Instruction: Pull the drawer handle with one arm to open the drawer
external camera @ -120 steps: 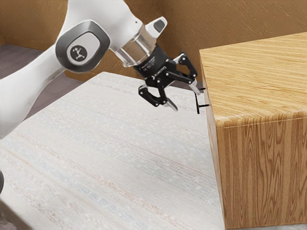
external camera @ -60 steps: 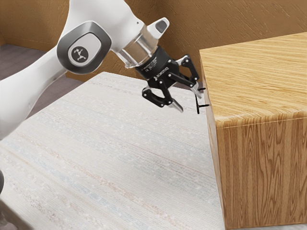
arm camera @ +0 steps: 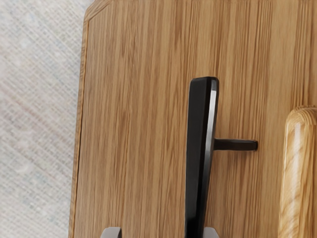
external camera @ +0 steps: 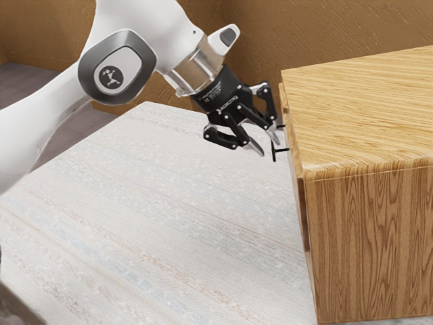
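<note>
Black and two-fingered, the gripper (external camera: 268,147) is hanging at the wooden cabinet's (external camera: 358,108) front face, its fingers standing spread with the drawer handle (external camera: 274,155) between them. In the wrist view the handle (arm camera: 200,158) is showing as a slim black upright bar. One fingertip is sitting right against it, while the other (arm camera: 111,232) is standing apart over bare wood, so nothing is being pinched.

Small white lettering is running along the gripper's body, too fine to read. A white emblem (external camera: 110,73) is showing on the grey round cap of the white arm (external camera: 61,115).

The handle is standing off the drawer front (arm camera: 138,124) on a short black post (arm camera: 235,145); the exterior view is showing two such posts. Whether the drawer is sitting flush or slightly out I cannot tell.

The cabinet is resting on a pale, whitish surface (external camera: 149,217) with a fine woven streak. Brown wood-grain walls (external camera: 298,34) are closing in the room behind.

Counted: one arm, one gripper, two fingers, one cabinet, one handle.
</note>
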Tool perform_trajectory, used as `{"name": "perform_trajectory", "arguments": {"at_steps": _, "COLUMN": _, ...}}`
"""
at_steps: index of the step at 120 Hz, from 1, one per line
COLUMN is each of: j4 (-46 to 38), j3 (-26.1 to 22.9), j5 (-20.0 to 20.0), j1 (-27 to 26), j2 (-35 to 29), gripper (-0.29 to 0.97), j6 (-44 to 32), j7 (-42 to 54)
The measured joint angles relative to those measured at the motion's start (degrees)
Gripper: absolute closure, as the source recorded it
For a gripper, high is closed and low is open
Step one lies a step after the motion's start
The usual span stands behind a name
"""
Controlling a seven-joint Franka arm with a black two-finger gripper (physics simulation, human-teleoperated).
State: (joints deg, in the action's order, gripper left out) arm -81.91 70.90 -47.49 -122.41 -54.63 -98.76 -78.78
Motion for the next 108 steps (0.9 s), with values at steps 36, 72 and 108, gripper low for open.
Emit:
{"name": "perform_trajectory", "arguments": {"at_steps": 36, "j4": -2.59, "j3": -0.18, "j5": 2.19, "j1": 3.65, "j2": 1.27, "gripper": 0.58, "j6": -1.14, "j7": 0.34}}
{"name": "perform_trajectory", "arguments": {"at_steps": 72, "j4": -4.83, "j3": -0.79, "j5": 4.25, "j1": 6.93, "j2": 2.40, "gripper": 0.58, "j6": -2.50, "j7": 0.59}}
{"name": "perform_trajectory", "arguments": {"at_steps": 108, "j4": -6.78, "j3": -1.52, "j5": 5.91, "j1": 9.48, "j2": 3.17, "gripper": 0.59, "j6": -3.54, "j7": 0.71}}
